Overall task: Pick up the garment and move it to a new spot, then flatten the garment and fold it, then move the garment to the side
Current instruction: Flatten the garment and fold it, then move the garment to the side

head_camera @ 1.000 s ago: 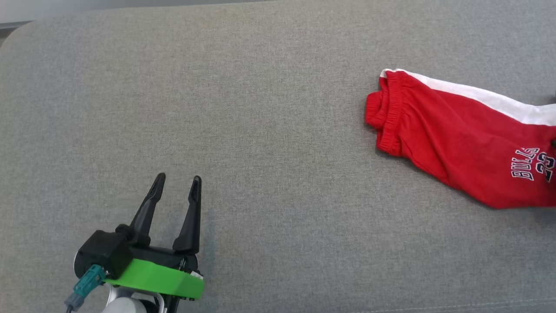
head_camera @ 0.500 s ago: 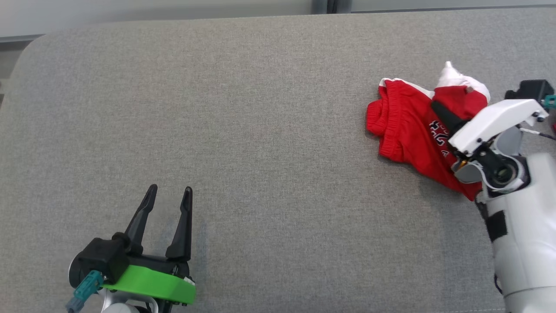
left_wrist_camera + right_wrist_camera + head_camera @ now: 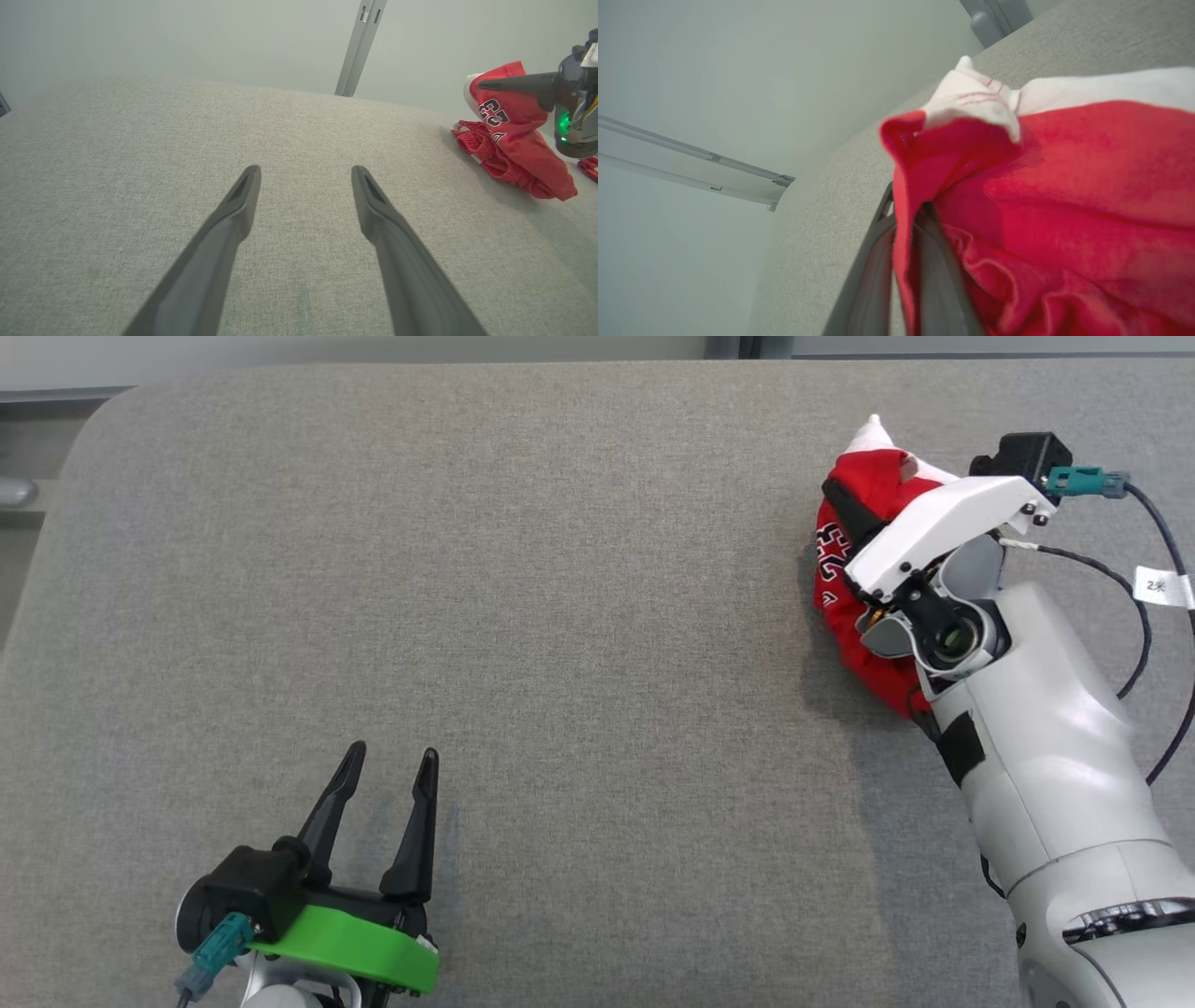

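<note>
Right hand clenched on bunched red athletic shorts drooping just below it; the released, empty left hand sits well apart to its left.

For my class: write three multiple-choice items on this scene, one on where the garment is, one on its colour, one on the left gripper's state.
1. In the head view, where is the garment?
A. upper right
B. lower left
C. centre

2. What is its main colour?
A. blue
B. red
C. green

3. How is the left gripper?
A. shut on the garment
B. open, empty
C. shut, empty

Answers:
1 A: it is bunched in the right gripper at the upper right of the grey surface.
2 B: the cloth is red with a white stripe.
3 B: its jaws stand apart over bare surface.
</note>
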`<state>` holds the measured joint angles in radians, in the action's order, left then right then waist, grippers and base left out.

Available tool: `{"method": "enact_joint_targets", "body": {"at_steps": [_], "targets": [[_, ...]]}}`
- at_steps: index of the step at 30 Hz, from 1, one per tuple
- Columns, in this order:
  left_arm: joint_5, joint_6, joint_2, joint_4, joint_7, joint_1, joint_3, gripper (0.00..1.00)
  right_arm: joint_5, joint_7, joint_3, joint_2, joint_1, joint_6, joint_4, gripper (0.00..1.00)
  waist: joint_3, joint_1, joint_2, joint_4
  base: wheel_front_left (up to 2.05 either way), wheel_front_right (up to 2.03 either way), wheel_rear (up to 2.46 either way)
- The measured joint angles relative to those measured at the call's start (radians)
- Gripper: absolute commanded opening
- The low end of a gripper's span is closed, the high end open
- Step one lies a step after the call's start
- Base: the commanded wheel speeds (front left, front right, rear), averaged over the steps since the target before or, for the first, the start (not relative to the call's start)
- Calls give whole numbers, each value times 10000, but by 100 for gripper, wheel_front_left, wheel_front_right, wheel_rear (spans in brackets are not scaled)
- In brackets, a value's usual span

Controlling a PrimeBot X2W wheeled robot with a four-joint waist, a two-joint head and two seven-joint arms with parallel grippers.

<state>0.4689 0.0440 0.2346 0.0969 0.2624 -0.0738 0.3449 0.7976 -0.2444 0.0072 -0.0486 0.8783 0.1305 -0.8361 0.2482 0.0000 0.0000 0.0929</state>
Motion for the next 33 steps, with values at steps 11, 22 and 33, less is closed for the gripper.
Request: {"method": "enact_joint_targets", "body": {"at_steps": [11,22,33], "targets": [[-213,221,-322,226,0,-73,-224,100,334,1785,2006,-4,1057,0,-2566,100,-109,0,0,113,0,0,0],[-320,278,-487,-2,0,228,-779,100,1183,1825,3296,-663,-121,4,788,100,-137,0,0,-579,0,0,0],[-500,441,-688,-46,0,202,-832,100,1450,-105,807,-1789,-2384,0,1595,100,301,0,0,-958,0,0,0]]}}
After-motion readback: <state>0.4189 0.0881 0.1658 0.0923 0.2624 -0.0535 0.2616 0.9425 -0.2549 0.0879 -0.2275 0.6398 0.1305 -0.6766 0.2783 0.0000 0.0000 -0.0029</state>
